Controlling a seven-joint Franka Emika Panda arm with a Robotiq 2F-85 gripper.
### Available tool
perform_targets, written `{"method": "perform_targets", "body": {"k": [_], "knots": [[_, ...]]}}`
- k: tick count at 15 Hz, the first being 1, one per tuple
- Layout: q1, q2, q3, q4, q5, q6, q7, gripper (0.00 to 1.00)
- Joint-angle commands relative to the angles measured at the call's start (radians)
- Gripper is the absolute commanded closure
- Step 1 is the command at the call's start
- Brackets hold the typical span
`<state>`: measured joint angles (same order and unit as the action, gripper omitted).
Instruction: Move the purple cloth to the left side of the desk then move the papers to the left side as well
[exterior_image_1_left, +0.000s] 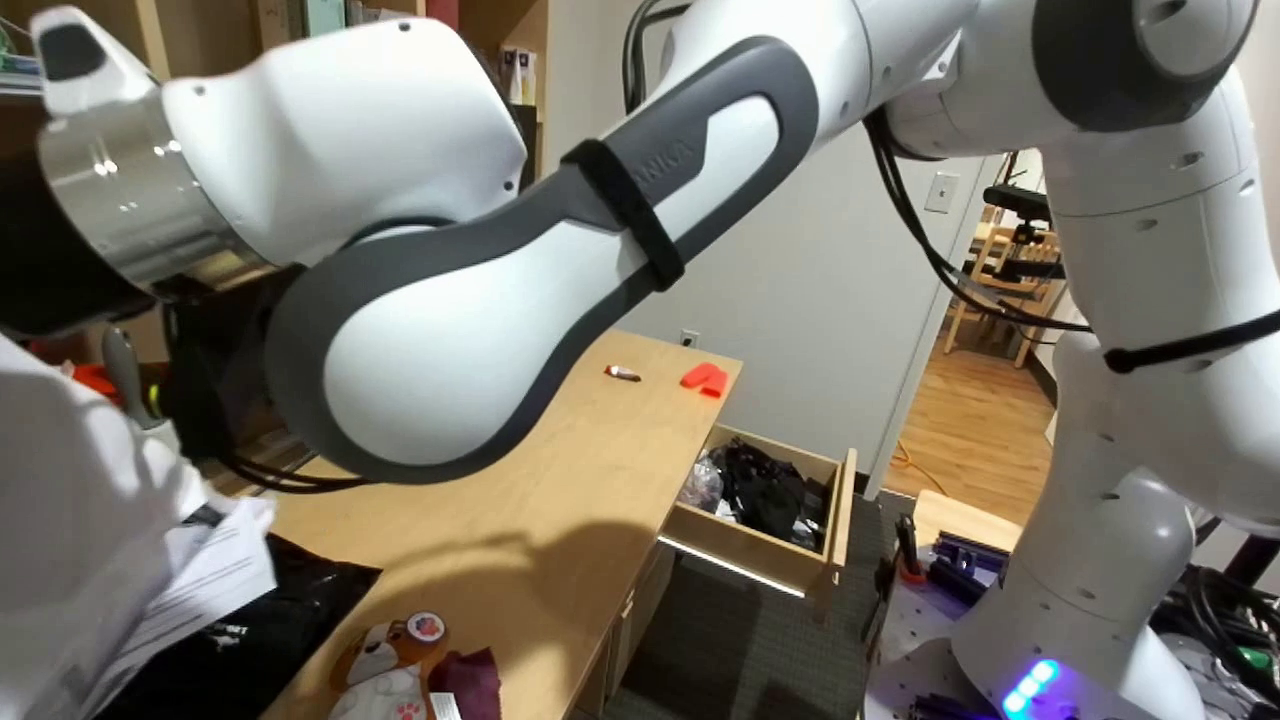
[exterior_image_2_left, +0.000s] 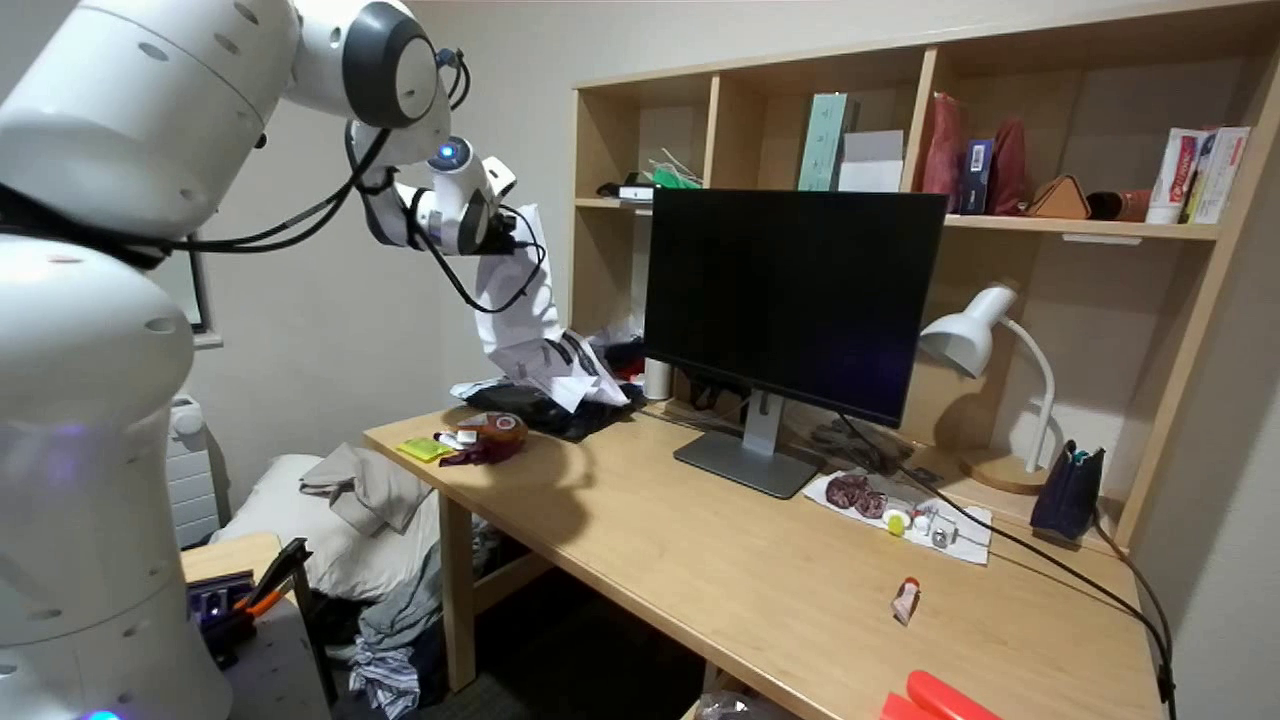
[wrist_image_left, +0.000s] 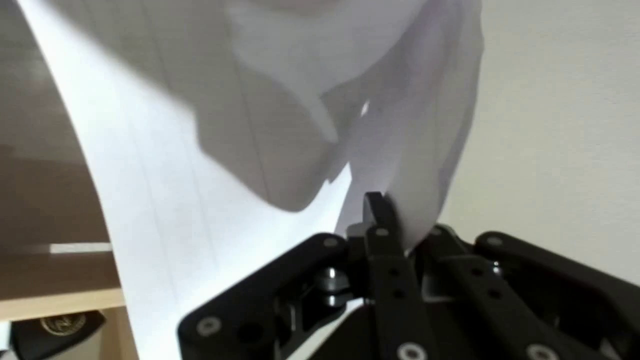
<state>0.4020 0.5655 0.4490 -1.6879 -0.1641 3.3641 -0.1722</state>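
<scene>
Lowering the papers (exterior_image_2_left: 520, 335) appears to be the step in hand. Descend slowly, let the lower edges settle left of the monitor (exterior_image_2_left: 795, 300), then release gradually. The hand (wrist_image_left: 407, 225) is clamped on one edge of the papers, jaws nearly together. In an exterior view, the presumed purple cloth (exterior_image_2_left: 487, 452) lies on the tabletop (exterior_image_2_left: 700, 530), also left of the monitor.

Toward the back edge we list one black monitor (exterior_image_2_left: 795, 300), one white lamp (exterior_image_2_left: 966, 335), one dark pouch (exterior_image_2_left: 1068, 495). Beneath the front edge, one open drawer (exterior_image_1_left: 745, 556); by the nearest corner, a red article (exterior_image_1_left: 703, 377), unidentified.
</scene>
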Motion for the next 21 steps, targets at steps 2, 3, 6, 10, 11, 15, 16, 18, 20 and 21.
{"method": "perform_targets", "body": {"k": [2,3,6,10,11,15,16,18,20,21], "knots": [[0.156,-0.019,-0.103,0.077,0.014,-0.018,-0.014,0.94],[0.188,-0.018,-0.136,0.091,0.013,-0.006,-0.018,0.94],[0.169,-0.017,-0.128,0.101,-0.017,-0.065,0.017,0.94],[0.087,-0.009,-0.145,0.087,-0.007,-0.18,0.017,0.94],[0.074,0.0,-0.169,0.093,-0.005,-0.22,0.017,0.94],[0.111,0.042,-0.384,0.138,-0.013,-0.386,0.042,0.94],[0.128,0.054,-0.434,0.144,-0.023,-0.434,0.056,0.94],[0.121,0.079,-0.461,0.147,-0.068,-0.539,0.093,0.93],[0.111,0.104,-0.446,0.153,-0.085,-0.658,0.096,0.94],[0.099,0.12,-0.419,0.158,-0.086,-0.706,0.081,0.94]]}}
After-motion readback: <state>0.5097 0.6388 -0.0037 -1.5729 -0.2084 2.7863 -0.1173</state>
